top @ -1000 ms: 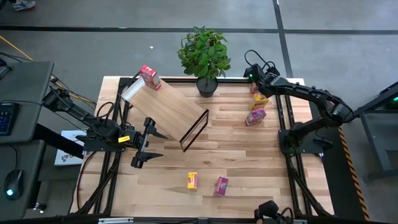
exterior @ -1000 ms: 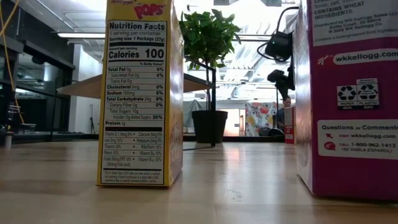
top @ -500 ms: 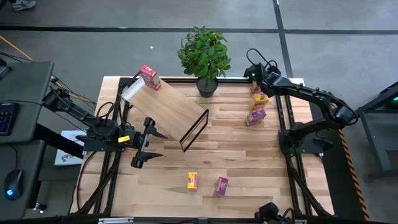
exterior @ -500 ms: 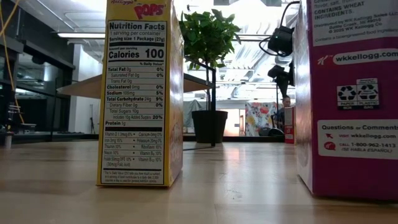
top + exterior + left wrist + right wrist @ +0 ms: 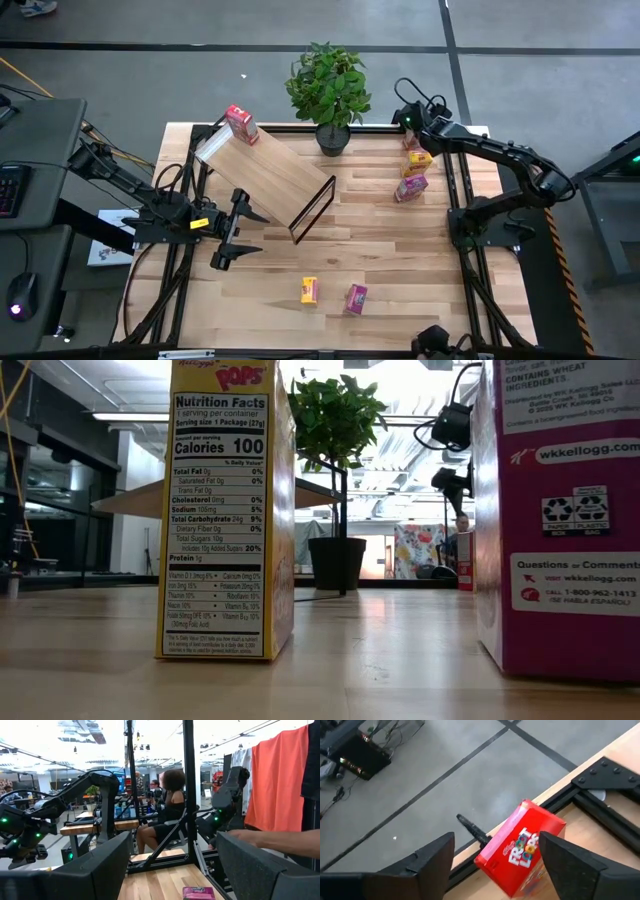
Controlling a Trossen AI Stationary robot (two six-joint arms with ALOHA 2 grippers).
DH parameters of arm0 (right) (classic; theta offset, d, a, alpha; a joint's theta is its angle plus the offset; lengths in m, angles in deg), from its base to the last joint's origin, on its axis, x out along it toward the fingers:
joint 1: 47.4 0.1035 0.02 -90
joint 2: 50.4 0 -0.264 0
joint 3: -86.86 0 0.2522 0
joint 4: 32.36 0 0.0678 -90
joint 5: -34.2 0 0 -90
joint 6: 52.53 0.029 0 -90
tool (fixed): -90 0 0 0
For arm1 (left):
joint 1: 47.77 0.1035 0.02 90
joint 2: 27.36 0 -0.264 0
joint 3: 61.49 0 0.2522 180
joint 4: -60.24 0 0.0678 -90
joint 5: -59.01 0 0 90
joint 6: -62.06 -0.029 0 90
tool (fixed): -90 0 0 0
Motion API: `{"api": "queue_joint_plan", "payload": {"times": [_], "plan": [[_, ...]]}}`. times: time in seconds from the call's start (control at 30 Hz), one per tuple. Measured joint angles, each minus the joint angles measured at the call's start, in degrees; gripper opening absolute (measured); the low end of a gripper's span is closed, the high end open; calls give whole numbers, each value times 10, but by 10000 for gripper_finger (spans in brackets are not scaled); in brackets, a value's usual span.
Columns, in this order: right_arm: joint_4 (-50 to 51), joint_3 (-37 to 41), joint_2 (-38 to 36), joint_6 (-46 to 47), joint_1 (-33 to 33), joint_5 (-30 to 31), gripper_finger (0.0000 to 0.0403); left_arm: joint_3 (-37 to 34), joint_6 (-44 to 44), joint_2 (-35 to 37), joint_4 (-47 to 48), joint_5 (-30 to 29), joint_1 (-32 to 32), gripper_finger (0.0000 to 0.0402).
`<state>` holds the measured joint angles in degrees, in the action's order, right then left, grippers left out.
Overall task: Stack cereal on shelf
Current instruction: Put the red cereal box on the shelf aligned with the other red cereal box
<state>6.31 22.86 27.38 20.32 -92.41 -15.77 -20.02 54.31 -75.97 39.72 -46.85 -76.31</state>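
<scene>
Currently, surroundings: a leafy green plant in a dark round pot (image 5: 327, 92) is standing at the table's far edge, between the slanted light-wood shelf board on its thin black wire frame (image 5: 268, 172) and the far right group of boxes.
Shelf load: 1 red cardboard cereal box (image 5: 240, 124) is sitting on the board's upper far corner.
Far right group: 1 red box (image 5: 520, 848), 1 yellow box (image 5: 420, 158) and 1 magenta-pink box (image 5: 410, 187) are lying close together beside the right black rail.
Near group: 1 yellow box (image 5: 309, 290) and 1 magenta-pink box (image 5: 356, 298) are standing side by side near the table's front edge, well apart from the shelf.
Count: 6 cereal boxes are showing, 2 red, 2 yellow, 2 magenta-pink; 1 shelf; 1 plant.
Right gripper (image 5: 409, 124): it is hovering over the red box at the far right corner, fingers spread wide and gripping nothing; the box is lying tilted between them in the wrist view, against the table's black edge rail (image 5: 600, 790).
Left gripper (image 5: 222, 243): it is waiting just off the shelf's near side, fingers wide apart and empty.
Obstruction: in the low view the near yellow box and the near magenta-pink box are filling the foreground, hiding much of the table behind them.
Background: people (image 5: 167, 805) are sitting in the room beyond the table, in the left wrist view.
</scene>
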Motion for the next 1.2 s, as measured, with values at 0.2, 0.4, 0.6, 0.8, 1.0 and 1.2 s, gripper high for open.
{"api": "queue_joint_plan", "payload": {"times": [0.2,0.4,0.6,0.8,1.0,1.2], "plan": [[-3,0,0,15,0,13,313,0,0,0,0,0,0,285],[-14,0,0,34,0,-64,314,0,0,0,0,0,0,285],[-26,0,1,36,0,-86,314,0,0,0,0,0,0,285],[-9,-2,1,123,1,-48,314,0,-8,0,-1,0,0,285],[207,-88,1,182,22,30,314,0,-9,0,-1,0,0,285],[256,-136,2,179,9,-3,314,0,-18,0,-4,-13,0,285]]}}
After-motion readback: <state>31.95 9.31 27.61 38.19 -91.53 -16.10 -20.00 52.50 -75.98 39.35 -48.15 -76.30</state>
